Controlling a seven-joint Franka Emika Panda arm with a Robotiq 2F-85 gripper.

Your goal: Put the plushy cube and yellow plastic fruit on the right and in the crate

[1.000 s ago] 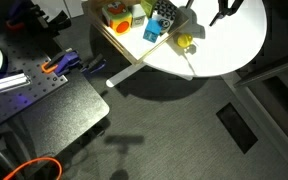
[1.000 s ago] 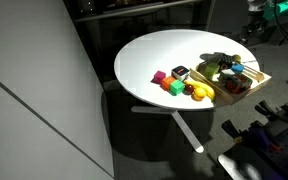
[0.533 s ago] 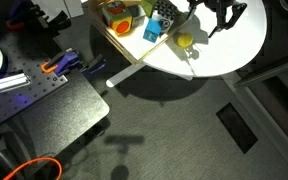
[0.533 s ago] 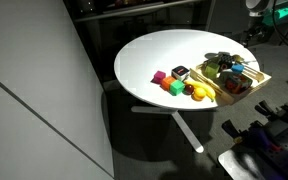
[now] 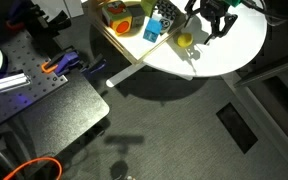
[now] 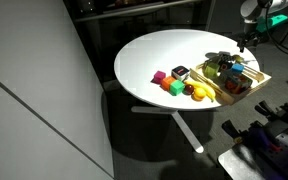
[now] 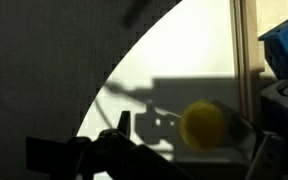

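1. well, in an exterior view the hand [image 5: 211,28] hangs over the white tabletop [image 5: 239,45] with its fingers spread apart and nothing between them. the yellow plastic fruit [image 5: 184,41] lies on the tabletop just beside it, near the edge and untouched.
2. in an exterior view from another spot the hand [image 6: 246,42] is above the crate [image 6: 249,88], which already holds several small things. the yellow plastic fruit [image 6: 202,93] sits on the tabletop just outside the crate's near corner. the plushy cube [image 6: 180,72] rests inside the crate, and a pink block [image 6: 159,77] and a green block [image 6: 174,87] sit on the tabletop outside it.
3. in the wrist view the fruit [image 7: 204,125] sits on the bare tabletop, close to the crate's wooden rim [image 7: 246,60] but outside it. a blue cube [image 7: 284,45] lies beyond that rim. the hand's dark parts run along the bottom edge, wide apart, with the fruit roughly between them.
4. the fruit looks light, hard and glossy, so it will likely roll or slip out of a lopsided pinch. it is best taken across its widest part, centred.
5. the cube looks soft and light and should yield to a squeeze. two opposite flat faces give the surest hold.
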